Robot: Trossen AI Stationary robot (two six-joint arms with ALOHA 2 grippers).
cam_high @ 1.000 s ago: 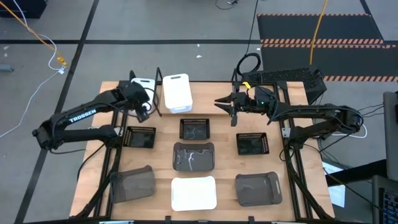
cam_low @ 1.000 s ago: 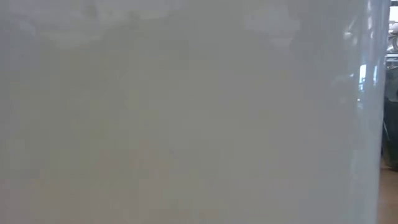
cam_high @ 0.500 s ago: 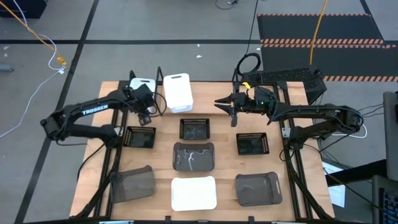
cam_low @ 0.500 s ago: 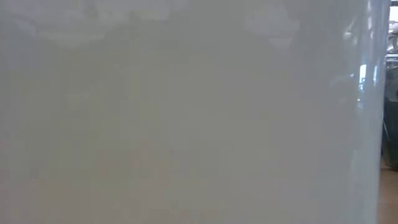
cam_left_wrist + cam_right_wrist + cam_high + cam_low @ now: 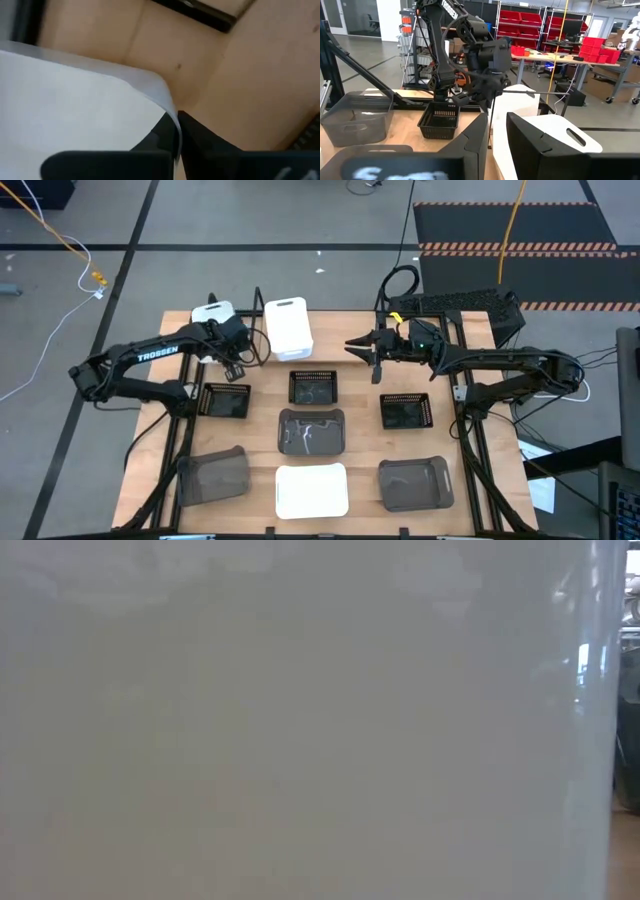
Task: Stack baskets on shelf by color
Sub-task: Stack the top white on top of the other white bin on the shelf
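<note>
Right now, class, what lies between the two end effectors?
In the high view, an upright white basket on the shelf lies between the left end effector and right end effector.

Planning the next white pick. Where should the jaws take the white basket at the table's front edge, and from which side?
Probably a short side wall of the front white basket, from straight above, one jaw inside and one outside. It lies flat with bare table at both short sides, and the left gripper pinches the left white basket by its rim that way.
</note>
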